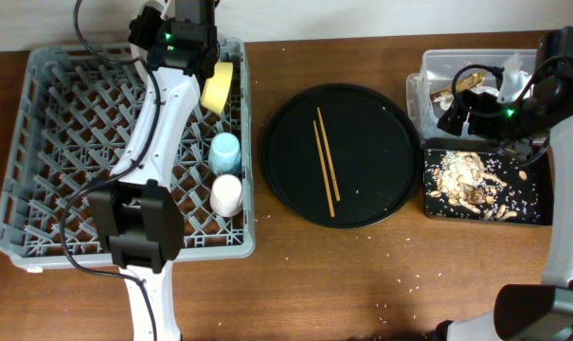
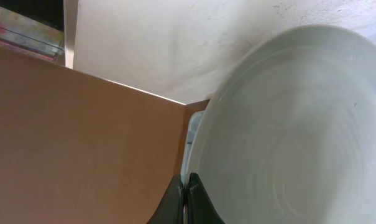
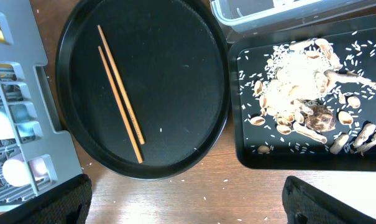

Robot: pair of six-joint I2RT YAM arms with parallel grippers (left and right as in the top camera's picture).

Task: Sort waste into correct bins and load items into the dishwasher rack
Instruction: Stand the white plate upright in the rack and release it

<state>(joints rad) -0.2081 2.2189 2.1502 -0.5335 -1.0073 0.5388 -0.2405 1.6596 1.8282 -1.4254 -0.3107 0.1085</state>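
At the far right corner of the dishwasher rack [image 1: 40,142], the left pincer [image 2: 186,198] is closed down to a sliver on the rim of the plate [image 2: 287,124], beside the yellow bowl [image 1: 217,87]. The right pincer [image 3: 188,208] hangs spread wide and empty over the clear tub [image 1: 456,64]. The print on the wrapper [image 1: 444,95] is too small to read. The chopsticks [image 3: 120,93] lie on the round black tray [image 3: 175,74].
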